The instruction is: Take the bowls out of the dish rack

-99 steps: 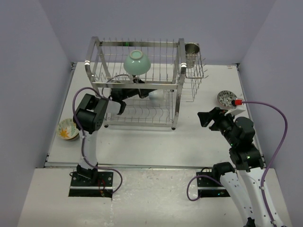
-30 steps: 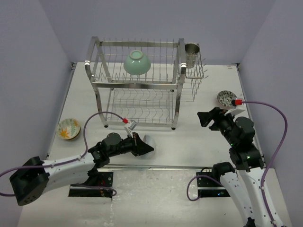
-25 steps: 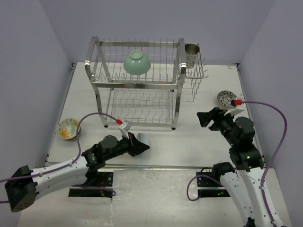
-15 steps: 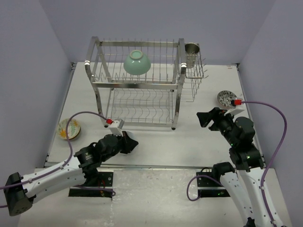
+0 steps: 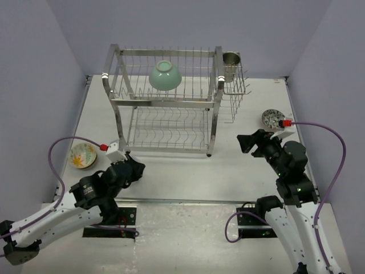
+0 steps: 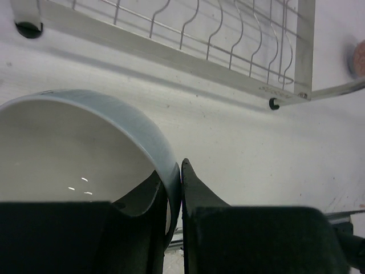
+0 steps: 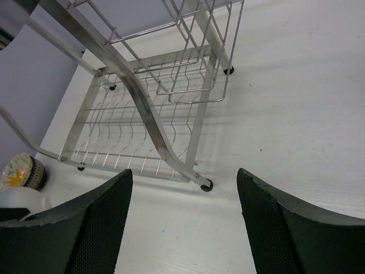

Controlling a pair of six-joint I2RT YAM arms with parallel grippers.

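Looks like a robotics lab test cell, not anybody's kitchen. Two robot arms, the left arm [image 5: 57, 212] and the right arm [image 5: 291, 165], are bolted on black base plates [image 5: 108, 222] at the near edge of a white tabletop [image 5: 239, 171]. Plain lavender walls [image 5: 34, 74] box it in on three sides. Purple cables [image 5: 344, 154] loop off the wrists (very much bench-rig wiring). The steel dish rack [image 5: 165, 101] is one of the few homey things here, and it's standing on that bare white board like a prop.
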